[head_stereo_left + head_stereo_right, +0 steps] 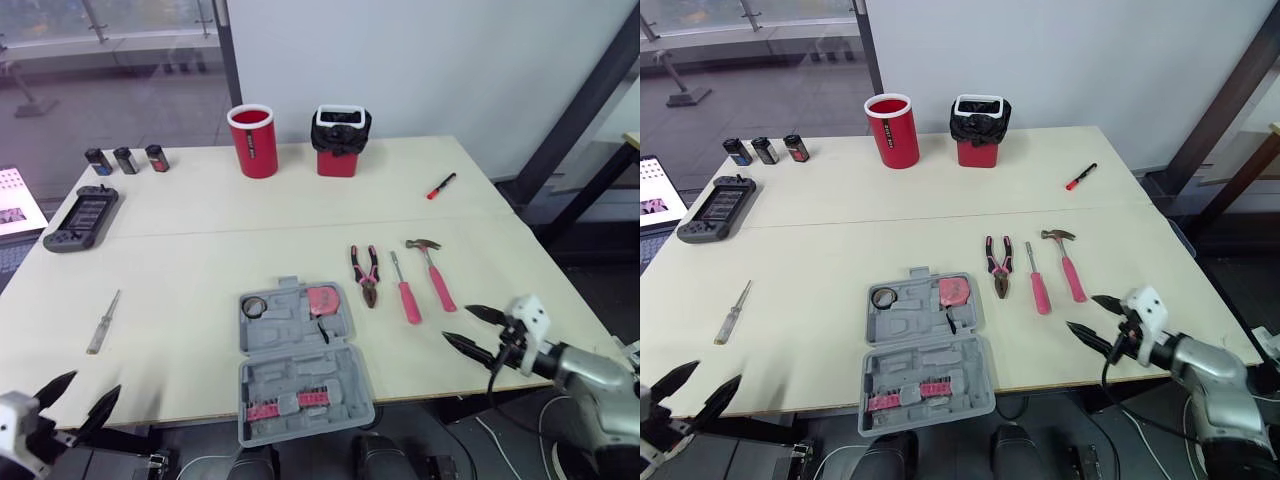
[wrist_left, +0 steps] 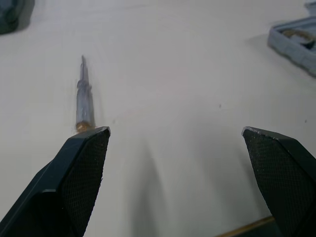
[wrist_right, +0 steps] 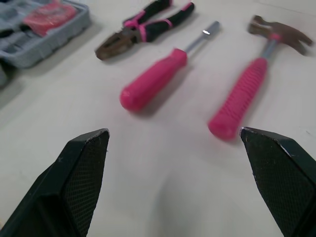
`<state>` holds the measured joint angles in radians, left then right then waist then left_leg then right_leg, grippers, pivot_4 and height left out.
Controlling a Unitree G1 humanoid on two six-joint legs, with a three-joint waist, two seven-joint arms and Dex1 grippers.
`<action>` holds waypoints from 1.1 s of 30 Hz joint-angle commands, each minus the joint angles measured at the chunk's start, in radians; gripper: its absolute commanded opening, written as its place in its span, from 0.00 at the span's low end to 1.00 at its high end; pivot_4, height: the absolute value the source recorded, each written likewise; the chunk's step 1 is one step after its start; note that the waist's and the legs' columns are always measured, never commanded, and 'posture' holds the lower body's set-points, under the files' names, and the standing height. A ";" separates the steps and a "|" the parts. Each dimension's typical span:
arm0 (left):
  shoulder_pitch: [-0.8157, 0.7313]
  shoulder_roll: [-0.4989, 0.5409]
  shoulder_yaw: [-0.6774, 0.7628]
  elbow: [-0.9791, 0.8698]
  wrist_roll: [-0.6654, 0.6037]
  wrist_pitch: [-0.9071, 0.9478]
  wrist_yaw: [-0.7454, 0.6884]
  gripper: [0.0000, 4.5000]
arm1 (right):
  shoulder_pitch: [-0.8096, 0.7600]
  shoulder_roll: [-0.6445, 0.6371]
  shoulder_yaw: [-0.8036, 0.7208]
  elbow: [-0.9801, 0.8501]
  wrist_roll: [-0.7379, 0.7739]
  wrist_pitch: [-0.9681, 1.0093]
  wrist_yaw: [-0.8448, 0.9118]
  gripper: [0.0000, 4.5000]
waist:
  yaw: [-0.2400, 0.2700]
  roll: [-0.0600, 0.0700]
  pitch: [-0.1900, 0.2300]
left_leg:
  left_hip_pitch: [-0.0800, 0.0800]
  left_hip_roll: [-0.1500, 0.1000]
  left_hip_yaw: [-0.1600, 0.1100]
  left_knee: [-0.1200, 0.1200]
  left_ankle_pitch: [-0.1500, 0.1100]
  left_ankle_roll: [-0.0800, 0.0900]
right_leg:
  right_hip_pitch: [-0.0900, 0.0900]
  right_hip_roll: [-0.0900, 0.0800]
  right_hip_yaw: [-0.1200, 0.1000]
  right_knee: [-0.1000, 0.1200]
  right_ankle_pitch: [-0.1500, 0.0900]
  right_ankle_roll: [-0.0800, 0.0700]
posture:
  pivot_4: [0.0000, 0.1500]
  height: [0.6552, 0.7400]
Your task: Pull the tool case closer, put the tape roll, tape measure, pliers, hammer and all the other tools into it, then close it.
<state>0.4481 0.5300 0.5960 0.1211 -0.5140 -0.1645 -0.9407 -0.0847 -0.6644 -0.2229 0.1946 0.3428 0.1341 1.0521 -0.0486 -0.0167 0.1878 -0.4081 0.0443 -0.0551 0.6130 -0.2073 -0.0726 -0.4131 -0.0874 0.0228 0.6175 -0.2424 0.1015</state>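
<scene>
Pale wooden desk (image 1: 200, 255) before a white wall carries everything. The left claw (image 1: 95, 382) hovers low over the desk's near edge at the robot's left, its two black fingers spread wide and holding nothing. The right claw (image 1: 457, 322) hangs just above the near right part of the desk, turned inward toward the tools, likewise released and empty. One slim grey screwdriver (image 2: 84, 96) lies just ahead of the left claw, its tip pointing away. Three pink-handled tools lie side by side just beyond the right claw: one hammer (image 3: 247, 94) nearest its outer finger, one pink screwdriver (image 3: 153, 84) next to it, and one pair of pliers (image 3: 143, 27) farthest on. One grey tool case (image 1: 300, 365) lies open and flat between the two claws, nearer the right one, its near half reaching the desk's front edge. Its far half holds one tape roll (image 1: 252, 305) and one pink tape measure (image 1: 322, 298); its near half shows a row of pink bits (image 1: 285, 405). Far beyond both claws stand two red containers (image 1: 253, 140), three small cans (image 1: 125, 160), one red marker (image 1: 441, 186) and one dark handheld device (image 1: 82, 218).
</scene>
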 commanded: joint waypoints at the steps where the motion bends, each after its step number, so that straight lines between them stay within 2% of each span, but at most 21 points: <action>1: -0.017 0.042 -0.031 -0.131 -0.016 0.068 0.009 1.00 | -0.067 -0.035 0.032 -0.122 0.044 0.090 0.020 0.99 | 0.007 0.001 -0.001 | 0.000 0.002 0.000 0.000 0.000 0.000 | 0.000 0.002 0.000 0.000 -0.001 0.001 | 1.00 1.00; 5: -0.039 0.100 -0.094 -0.221 0.007 0.132 -0.021 1.00 | -0.137 -0.053 0.107 -0.201 0.030 0.178 0.018 0.99 | 0.008 0.001 -0.001 | 0.001 0.005 -0.002 -0.001 0.000 0.000 | 0.000 0.006 0.000 0.001 0.000 -0.001 | 1.00 1.00; 8: -0.088 0.162 -0.165 -0.337 0.004 0.223 -0.025 1.00 | -0.216 -0.034 0.164 -0.236 0.009 0.279 -0.048 0.99 | 0.010 0.001 0.000 | -0.001 0.005 -0.002 -0.001 -0.001 -0.001 | -0.001 0.006 0.000 0.001 0.001 -0.002 | 1.00 1.00; 16: -0.230 0.257 -0.245 -0.468 -0.036 0.391 -0.026 1.00 | -0.198 0.002 0.210 -0.355 -0.006 0.391 -0.179 0.99 | 0.017 0.000 0.000 | -0.002 0.005 -0.002 -0.001 -0.001 0.000 | -0.003 0.007 0.000 0.002 0.001 -0.001 | 1.00 1.00; 26: -0.401 0.316 -0.306 -0.483 -0.058 0.489 -0.075 1.00 | -0.139 0.111 0.234 -0.552 -0.008 0.559 -0.397 0.99 | 0.009 0.001 0.000 | -0.001 0.005 -0.002 0.000 -0.001 0.000 | -0.005 0.008 0.001 0.008 0.001 -0.001 | 1.00 1.00; 33: -0.446 0.317 -0.329 -0.477 -0.047 0.503 -0.095 1.00 | -0.164 0.188 0.284 -0.520 -0.085 0.603 -0.557 0.99 | 0.007 0.000 0.000 | -0.001 0.005 -0.002 0.000 -0.001 0.000 | -0.008 0.008 0.001 0.012 0.000 0.000 | 1.00 1.00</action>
<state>0.0207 0.8288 0.2574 -0.3346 -0.5547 0.3325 -1.0315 -0.2244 -0.5055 0.0581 -0.3230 0.2812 0.7391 0.5456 -0.0413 -0.0165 0.1883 -0.4093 0.0493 -0.0573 0.6131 -0.2085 -0.0726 -0.4209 -0.0795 0.0237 0.6298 -0.2422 0.1016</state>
